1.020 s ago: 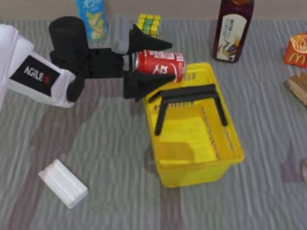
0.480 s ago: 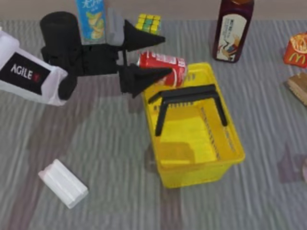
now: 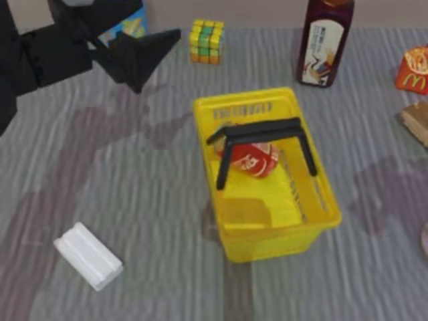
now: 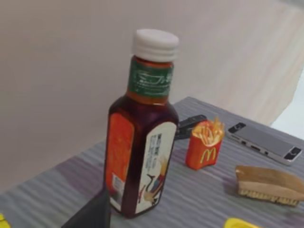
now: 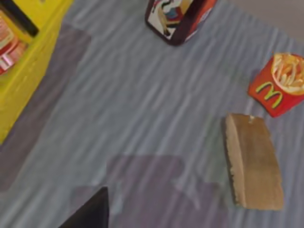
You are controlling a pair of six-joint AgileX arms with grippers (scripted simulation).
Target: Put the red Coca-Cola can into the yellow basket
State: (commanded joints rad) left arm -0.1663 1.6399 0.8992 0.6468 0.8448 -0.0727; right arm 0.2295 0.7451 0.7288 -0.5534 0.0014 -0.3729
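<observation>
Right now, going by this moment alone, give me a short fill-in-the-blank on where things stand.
1. The red Coca-Cola can lies inside the yellow ____.
2. The left gripper, at the table's far left, holds ____.
3. The basket's black handles cross ____ the can.

Missing words: basket; nothing; above

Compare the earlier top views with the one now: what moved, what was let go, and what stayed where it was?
The left gripper let go of the red Coca-Cola can, which dropped into the yellow basket and now lies under its black handles. The arm pulled back toward the table's far left corner, fingers open. The basket, Rubik's cube, dark sauce bottle, fries box and white block kept their places.
</observation>
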